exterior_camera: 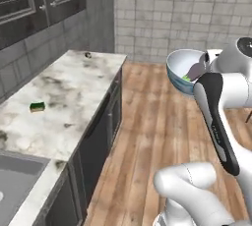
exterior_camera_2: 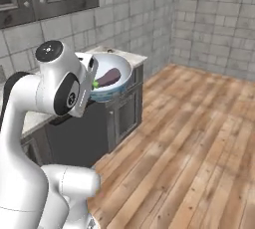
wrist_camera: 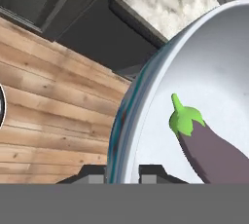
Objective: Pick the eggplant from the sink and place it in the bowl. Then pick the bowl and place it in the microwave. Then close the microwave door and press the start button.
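- At the far left of the left base view, a corner of the sink (exterior_camera: 12,183) was seen set into the marbled counter (exterior_camera: 74,97); it lay well apart from the load, which suggests the first step was finished.
- A small green object (exterior_camera: 37,106) was left lying on the counter, and a small dark item (exterior_camera: 87,54) sat near the counter's far end; neither was judged to belong to the task.
- Further right, the bowl (exterior_camera: 183,70) was held aloft over the wooden floor (exterior_camera: 147,136), clear of the counter, probably so that it could be carried to the microwave.
- The eggplant (wrist_camera: 209,150) was seen lying inside the bowl, its green stem cap pointing toward the rim; it was kept there by the bowl's roughly level hold.
- The gripper (wrist_camera: 122,172) was clamped on the bowl's rim, one fingertip outside the blue-patterned wall and one inside, as shown in the hand view.
- A rim pinch was judged to be used because the bowl is far too wide to be spanned whole.
- In the right base view the bowl (exterior_camera_2: 107,76) was partly hidden by the arm, in front of the dark cabinets (exterior_camera_2: 119,113).
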